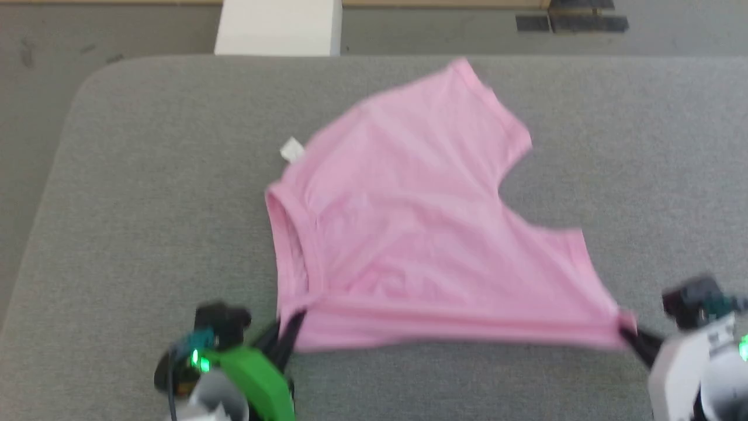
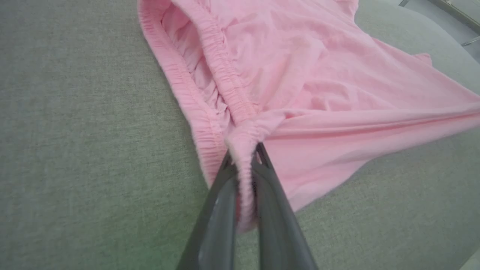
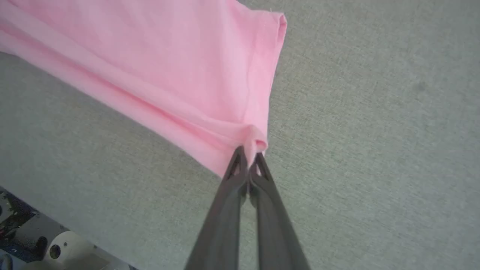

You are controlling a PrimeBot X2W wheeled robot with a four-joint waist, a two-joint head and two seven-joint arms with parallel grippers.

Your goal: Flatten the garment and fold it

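The light pink garment [image 1: 409,222] lies spread across the grey table [image 1: 146,204], its near edge pulled taut between my two grippers. A small white label [image 1: 291,149] pokes out at its left side. My left gripper [image 1: 293,320] is shut on the gathered elastic corner [image 2: 242,150] at the near left. Over at the near right corner [image 3: 257,142], my right gripper [image 1: 624,330] pinches the cloth shut. In the right wrist view the right gripper [image 3: 247,157] holds a folded tip of hem.
A white block [image 1: 279,26] stands beyond the table's far edge, with floor behind it. Grey table surface surrounds the garment on all sides. The robot's base [image 3: 45,243] shows below the table edge in the right wrist view.
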